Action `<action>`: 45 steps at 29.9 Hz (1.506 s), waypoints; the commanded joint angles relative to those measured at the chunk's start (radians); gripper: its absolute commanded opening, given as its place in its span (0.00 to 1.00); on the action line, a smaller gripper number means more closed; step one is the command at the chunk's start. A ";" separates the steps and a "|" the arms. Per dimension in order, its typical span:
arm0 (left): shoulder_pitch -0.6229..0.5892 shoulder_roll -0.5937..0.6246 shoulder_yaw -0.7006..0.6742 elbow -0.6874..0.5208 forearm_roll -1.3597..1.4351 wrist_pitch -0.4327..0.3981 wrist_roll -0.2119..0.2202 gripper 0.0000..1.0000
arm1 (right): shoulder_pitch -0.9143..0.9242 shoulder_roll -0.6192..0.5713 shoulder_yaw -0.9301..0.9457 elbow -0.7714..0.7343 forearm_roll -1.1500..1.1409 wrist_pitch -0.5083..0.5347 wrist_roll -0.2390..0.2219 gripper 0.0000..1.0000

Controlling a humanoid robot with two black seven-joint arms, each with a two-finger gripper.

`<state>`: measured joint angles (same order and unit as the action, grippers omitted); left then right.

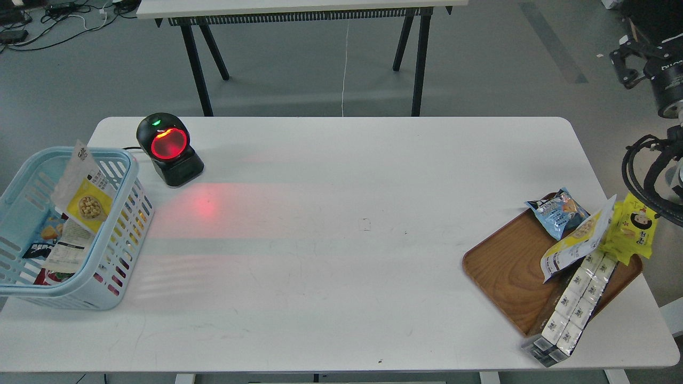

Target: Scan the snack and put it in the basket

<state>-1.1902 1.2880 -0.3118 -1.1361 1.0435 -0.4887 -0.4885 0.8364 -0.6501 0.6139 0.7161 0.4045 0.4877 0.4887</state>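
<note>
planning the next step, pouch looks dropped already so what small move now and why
Probably bring the right gripper down toward the wooden tray for another packet. The snack pouch already leans inside the blue basket, nothing holds it, and the left arm is out of view.

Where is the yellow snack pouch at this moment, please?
In the head view, the snack pouch leans inside the blue basket at the table's left end, near the scanner.
</note>
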 commanded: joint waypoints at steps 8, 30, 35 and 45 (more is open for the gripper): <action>-0.074 -0.358 -0.086 0.315 -0.578 0.000 0.014 0.99 | 0.032 -0.003 0.066 -0.012 0.000 0.001 0.000 0.99; -0.010 -0.860 -0.285 0.898 -1.292 0.000 0.321 0.99 | 0.058 0.093 0.152 -0.079 0.011 0.001 -0.122 0.99; 0.063 -0.912 -0.285 0.901 -1.359 0.000 0.324 0.99 | 0.056 0.145 0.152 -0.129 0.013 0.001 -0.124 0.99; 0.156 -0.949 -0.285 0.903 -1.434 0.000 0.320 0.99 | 0.030 0.194 0.153 -0.136 0.013 0.001 -0.122 0.99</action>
<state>-1.0585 0.3582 -0.5968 -0.2330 -0.3475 -0.4888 -0.1661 0.8690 -0.4826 0.7650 0.5919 0.4215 0.4888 0.3650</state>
